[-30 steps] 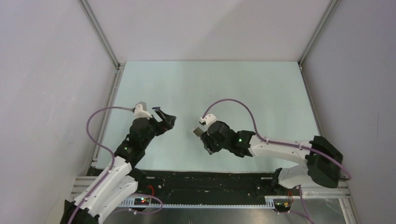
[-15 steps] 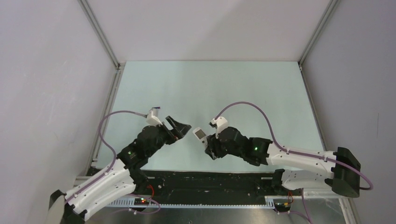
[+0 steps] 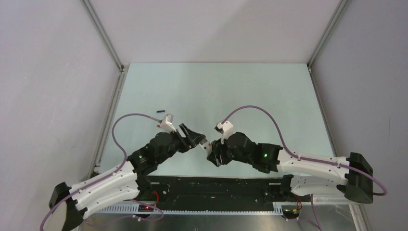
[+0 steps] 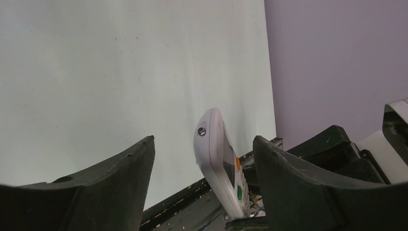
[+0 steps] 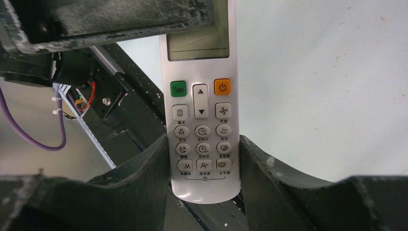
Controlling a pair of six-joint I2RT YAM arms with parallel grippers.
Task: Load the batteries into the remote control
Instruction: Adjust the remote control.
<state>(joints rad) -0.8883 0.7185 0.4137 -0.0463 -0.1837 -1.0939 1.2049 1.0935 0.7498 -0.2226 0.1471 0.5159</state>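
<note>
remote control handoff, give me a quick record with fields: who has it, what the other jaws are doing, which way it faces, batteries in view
remote control: held in the air over the near edge of the table, button side toward the right wrist camera
right jaws: shut on the remote's lower button end
left jaws: open, straddling the screen end, not clamped
dark blue battery: lying on the table beyond the left arm, untouched
red-orange battery: partly in view on the table, just nearer than the blue one
battery bay: faces away, state cannot be told
</note>
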